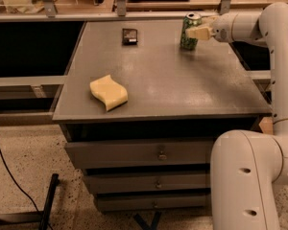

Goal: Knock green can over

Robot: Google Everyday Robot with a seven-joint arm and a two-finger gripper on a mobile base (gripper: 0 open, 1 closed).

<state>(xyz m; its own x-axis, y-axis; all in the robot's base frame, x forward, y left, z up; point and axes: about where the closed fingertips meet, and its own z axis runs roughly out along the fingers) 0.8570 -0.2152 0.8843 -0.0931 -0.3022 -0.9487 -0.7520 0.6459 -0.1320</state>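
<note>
We see the green can [187, 42] upright near the far right corner of the grey cabinet top [173, 87]. The gripper [198, 31] reaches in from the right and overlaps the can's upper half. Whether it grasps the can or is released, we cannot tell. A yellow sponge [108, 92] lies front left, and a small dark object [129, 36] lies at the far edge.

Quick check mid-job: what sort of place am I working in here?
Probably a workshop or lab, not a home: a grey cabinet with drawers, a speckled floor with a loose cable, and rails behind. The gripper is at the green can, at the back of the cabinet top.
</note>
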